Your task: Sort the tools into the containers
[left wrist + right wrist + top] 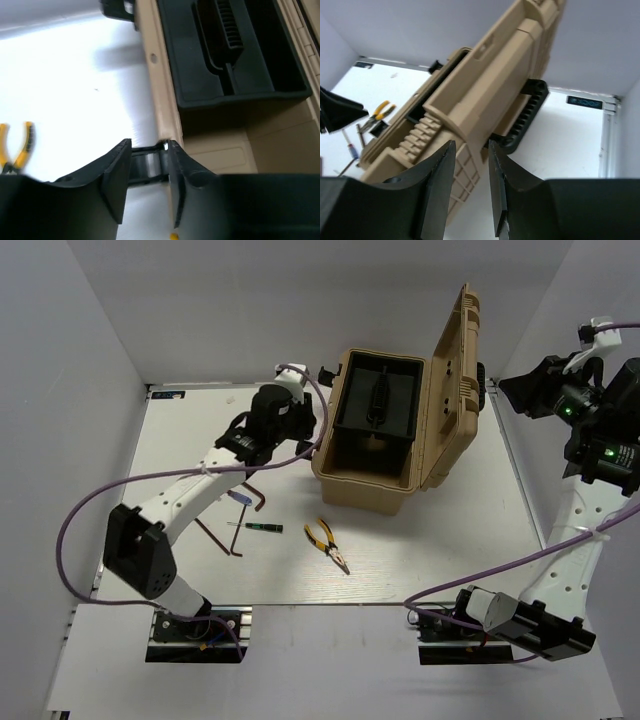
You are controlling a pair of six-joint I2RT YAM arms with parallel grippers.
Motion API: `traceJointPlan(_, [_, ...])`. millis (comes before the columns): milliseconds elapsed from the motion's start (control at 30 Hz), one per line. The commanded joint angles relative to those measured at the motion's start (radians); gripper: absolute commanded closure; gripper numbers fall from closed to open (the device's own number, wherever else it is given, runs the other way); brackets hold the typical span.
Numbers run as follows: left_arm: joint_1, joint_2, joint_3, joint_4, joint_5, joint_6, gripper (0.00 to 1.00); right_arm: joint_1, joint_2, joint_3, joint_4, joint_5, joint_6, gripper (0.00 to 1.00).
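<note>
Tools are almost all unsorted, as I judge it. From the top view, the pliers lie on the table, nearer to the arm bases than the left end effector and to its right. Their long axis runs diagonally, with the nose towards the near right. The stick tool lies crosswise, parallel to the near edge, and the hex keys are just beside it. The open toolbox is close to the left end effector, and its black tray shows no tool. The right end effector hangs well apart, beyond the lid. From the left wrist view, the left end effector has its fingers spread with nothing seen between them. The toolbox rim is just ahead, the tray beyond, and the pliers far to one side. From the right wrist view, the right end effector is also released and empty. The toolbox fills the space ahead, and past it lie the pliers and a small screwdriver.
</note>
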Motion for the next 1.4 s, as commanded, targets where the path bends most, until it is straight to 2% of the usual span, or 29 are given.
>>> traceJointPlan(0, [0.007, -0.147, -0.063, -0.024, -0.113, 0.033, 0.57, -0.003, -0.026, 0.046, 0.046, -0.101, 0.041, 0.61])
traceJointPlan(67, [0.007, -0.175, -0.116, -0.014, -0.113, 0.033, 0.64, -0.002, -0.031, 0.057, 0.050, -0.199, 0.072, 0.61])
traceJointPlan(133, [0.007, -0.186, -0.176, 0.004, -0.067, 0.033, 0.64, -0.003, -0.037, 0.074, 0.055, -0.311, 0.121, 0.61])
traceJointPlan(200, [0.007, -0.186, -0.188, 0.042, -0.032, 0.033, 0.56, -0.003, -0.037, 0.083, 0.112, -0.396, 0.188, 0.61])
traceJointPlan(233, [0.007, -0.174, -0.188, 0.042, -0.003, 0.062, 0.44, -0.003, -0.037, 0.094, 0.125, -0.419, 0.227, 0.61])
traceJointPlan(267, [0.007, -0.149, -0.176, 0.059, 0.017, 0.076, 0.39, -0.005, -0.038, 0.106, 0.145, -0.466, 0.257, 0.59])
traceJointPlan(333, [0.007, -0.112, -0.121, 0.072, 0.074, 0.121, 0.32, -0.002, -0.040, 0.127, 0.161, -0.477, 0.276, 0.58])
traceJointPlan(433, [0.007, -0.027, -0.029, 0.082, 0.161, 0.164, 0.32, -0.003, -0.048, 0.144, 0.138, -0.476, 0.265, 0.55])
traceJointPlan(567, [0.007, 0.062, 0.069, 0.061, 0.197, 0.212, 0.31, -0.003, -0.069, 0.153, 0.069, -0.451, 0.190, 0.52])
traceJointPlan(733, [-0.004, 0.116, 0.091, 0.020, 0.219, 0.244, 0.31, -0.003, -0.074, 0.176, 0.026, -0.436, 0.161, 0.52])
traceJointPlan(1033, [-0.013, 0.173, 0.135, -0.059, 0.209, 0.254, 0.31, -0.003, -0.080, 0.158, 0.023, -0.442, 0.167, 0.51])
traceJointPlan(1100, [-0.013, 0.202, 0.148, -0.076, 0.199, 0.254, 0.29, -0.003, -0.083, 0.155, 0.026, -0.445, 0.169, 0.51])
traceJointPlan(1300, [-0.031, 0.239, 0.192, -0.119, 0.139, 0.254, 0.29, -0.003, -0.089, 0.126, 0.044, -0.460, 0.185, 0.51])
traceJointPlan(1367, [-0.042, 0.265, 0.204, -0.152, 0.102, 0.254, 0.31, -0.003, -0.091, 0.120, 0.046, -0.465, 0.182, 0.50])
